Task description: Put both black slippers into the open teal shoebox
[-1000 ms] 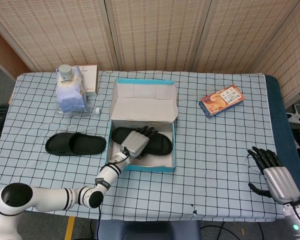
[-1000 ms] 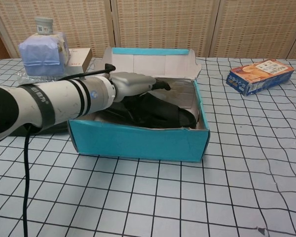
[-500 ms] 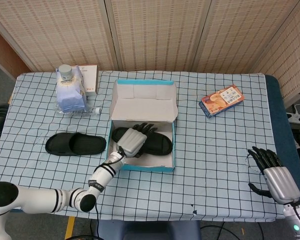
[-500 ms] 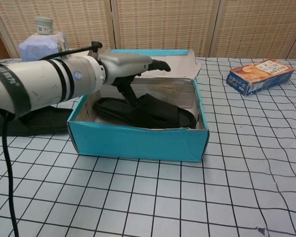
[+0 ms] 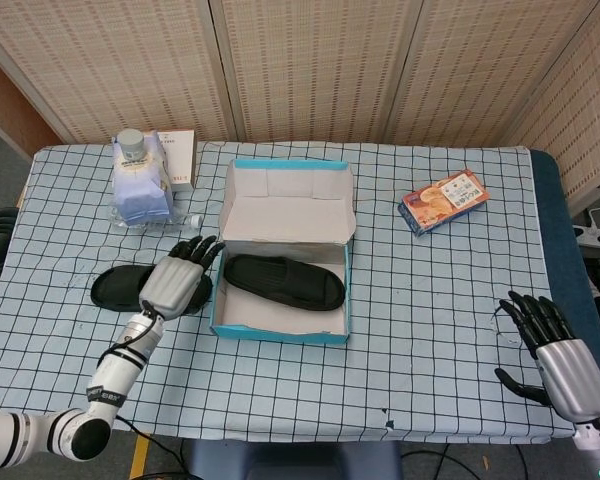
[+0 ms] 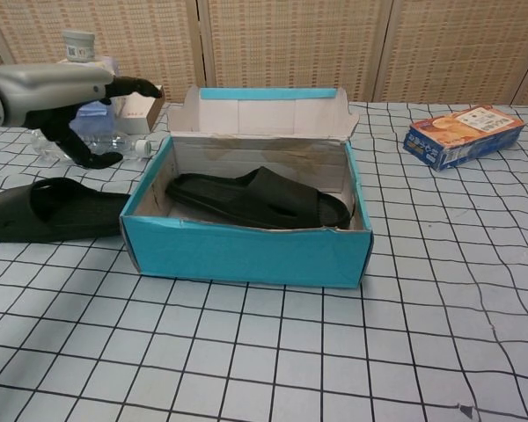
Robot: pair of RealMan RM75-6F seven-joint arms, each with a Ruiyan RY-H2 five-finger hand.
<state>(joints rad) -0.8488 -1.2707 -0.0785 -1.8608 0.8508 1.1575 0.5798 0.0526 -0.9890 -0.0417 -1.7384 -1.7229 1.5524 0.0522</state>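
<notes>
**Black slipper in the box, one more to go**

Black fingers spread wide on the right hand (image 5: 560, 355), which hovers near the front edge of the worktop (image 5: 440, 330) and holds nothing. It has risen a little.

The left hand (image 5: 177, 281) has pulled out of the teal shoebox (image 5: 280, 325). A moment ago it was reaching down inside. Now it hangs over the near end of the second slipper (image 5: 130, 288), fingers apart and empty.

That means half the job looks done. The first slipper (image 5: 283, 281) lies flat in the box, lengthways, with its strap up. It looks soft and bendy. The second slipper lies flat on the checked cloth, just left of the box, and it is probably next.

Farther back stand a wrapped bottle (image 5: 140, 185) and a snack packet (image 5: 444, 200).
</notes>
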